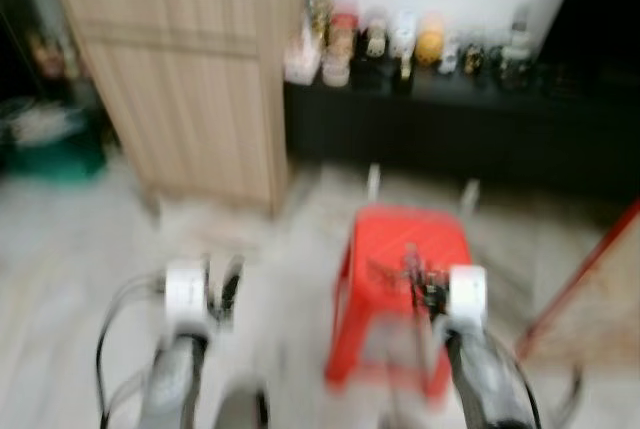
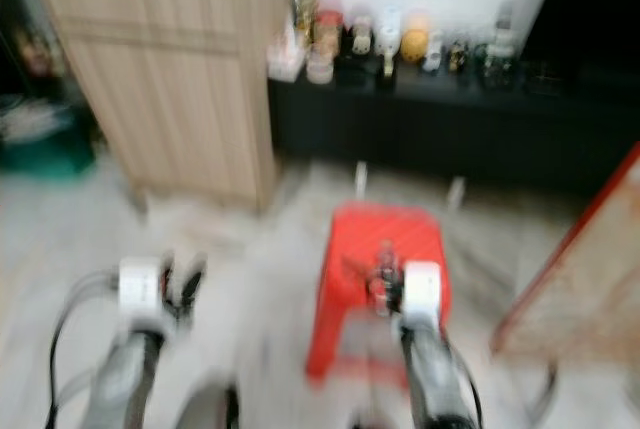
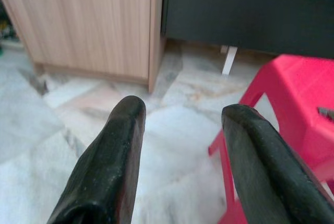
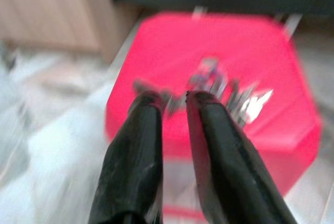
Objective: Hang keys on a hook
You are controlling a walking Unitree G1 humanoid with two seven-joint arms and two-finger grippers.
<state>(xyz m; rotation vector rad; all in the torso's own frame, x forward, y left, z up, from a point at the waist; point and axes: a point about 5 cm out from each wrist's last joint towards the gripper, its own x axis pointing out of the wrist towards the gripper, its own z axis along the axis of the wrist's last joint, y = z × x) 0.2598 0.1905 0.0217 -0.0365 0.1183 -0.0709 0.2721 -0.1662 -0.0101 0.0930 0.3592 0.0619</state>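
A bunch of keys (image 4: 229,91) lies on the top of a red plastic stool (image 1: 400,234); the stool stands on the pale stone floor ahead and to the right. My right gripper (image 4: 175,98) is low over the stool's near side, its tips right at the keys' near edge; blur hides whether it grips them. My left gripper (image 3: 180,114) is open and holds nothing; it hangs over bare floor left of the stool (image 3: 297,93). Both head views are blurred.
A light wooden cabinet (image 1: 190,79) stands at the back left. A low black shelf unit (image 1: 460,129) along the wall carries toy figures and other small things. A red-edged board (image 1: 590,289) leans at the right, and a green object (image 1: 50,149) sits far left.
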